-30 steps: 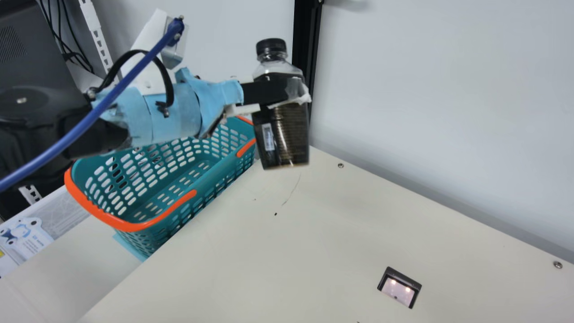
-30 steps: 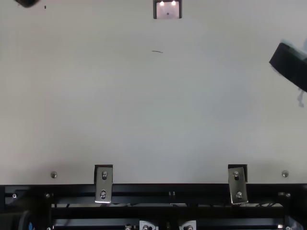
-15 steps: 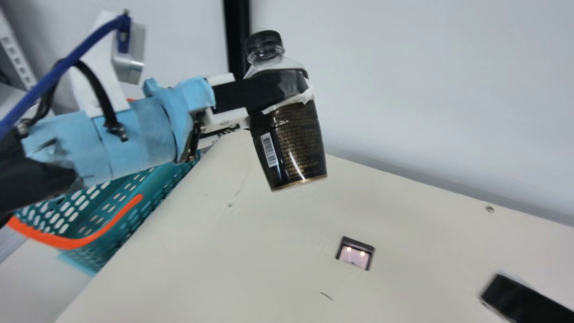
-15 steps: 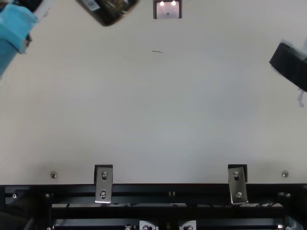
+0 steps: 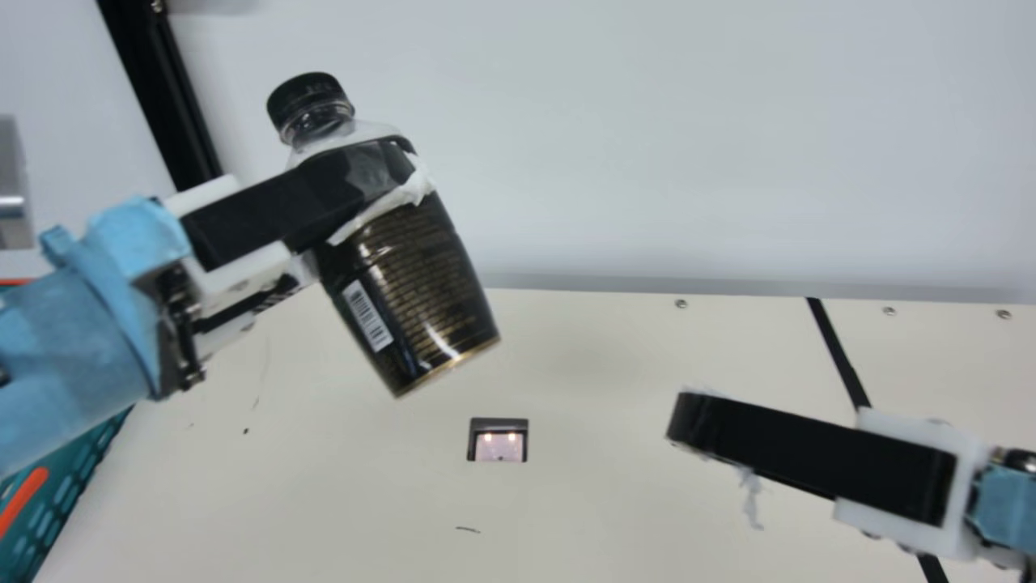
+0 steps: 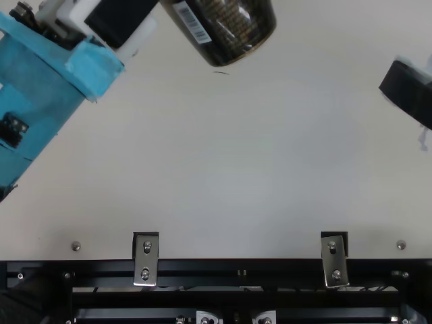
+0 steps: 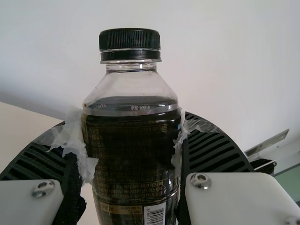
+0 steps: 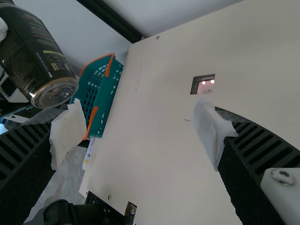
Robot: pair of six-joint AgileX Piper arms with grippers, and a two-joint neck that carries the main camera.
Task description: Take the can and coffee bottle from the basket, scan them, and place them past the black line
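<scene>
With the scanner window as the dial's hub in the main view, the cream table (image 5: 599,518) spreads around it, crossed by the black line (image 5: 846,364) at 3 o'clock. The teal basket (image 5: 65,478) sits at 9. At 3, nearer than the line, the right gripper (image 5: 689,419) has its fingers apart. At 11, the left gripper (image 5: 392,188) grips the coffee bottle (image 5: 413,291), raised, cap tilted toward 11. Smallest is the scanner window (image 5: 499,447).

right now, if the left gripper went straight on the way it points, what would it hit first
Likely the pale wall, beyond the coffee bottle it holds; how far off is unclear.
</scene>
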